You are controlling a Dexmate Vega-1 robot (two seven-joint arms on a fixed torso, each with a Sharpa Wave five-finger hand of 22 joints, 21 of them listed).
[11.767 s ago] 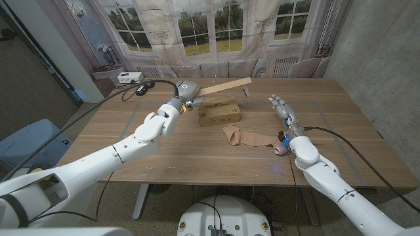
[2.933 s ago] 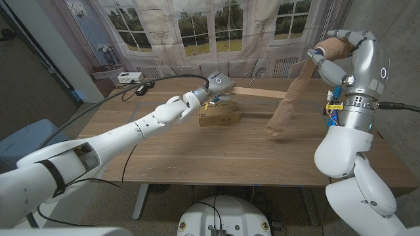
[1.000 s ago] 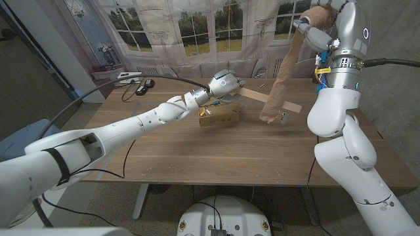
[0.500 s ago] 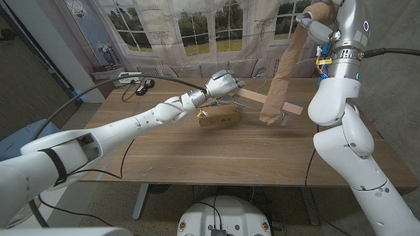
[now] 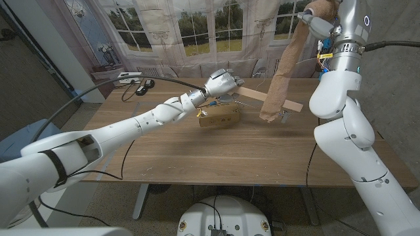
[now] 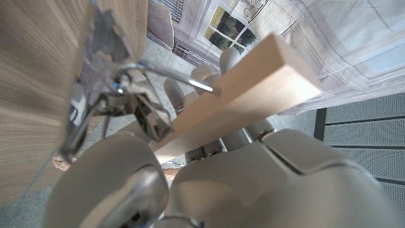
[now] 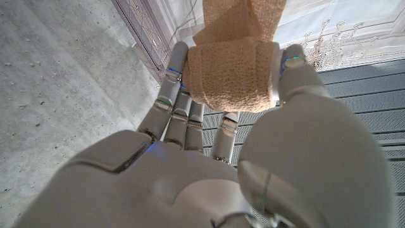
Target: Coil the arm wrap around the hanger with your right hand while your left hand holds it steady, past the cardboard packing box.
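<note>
My left hand [image 5: 221,83] grips one end of the wooden hanger [image 5: 266,97] just behind the cardboard packing box [image 5: 220,117], and the bar slants right above the table. In the left wrist view the hanger's wooden bar [image 6: 240,95] and its metal hook [image 6: 164,73] jut out past my left hand [image 6: 209,187]. My right hand [image 5: 323,14] is raised high at the upper right and holds the rolled end of the tan arm wrap [image 5: 283,69]. The wrap hangs down across the hanger's far end. The right wrist view has the wrap's roll [image 7: 234,73] clamped in my right hand [image 7: 209,158].
A white device and black cables [image 5: 134,80] lie at the table's [image 5: 197,157] far left corner. A small metal clip [image 5: 283,117] hangs from the hanger beside the wrap's lower end. A curtain with a window print hangs behind the table.
My right hand has lifted the wrap's roll a little higher over the last second. The left hand keeps the hanger in nearly the same spot.
</note>
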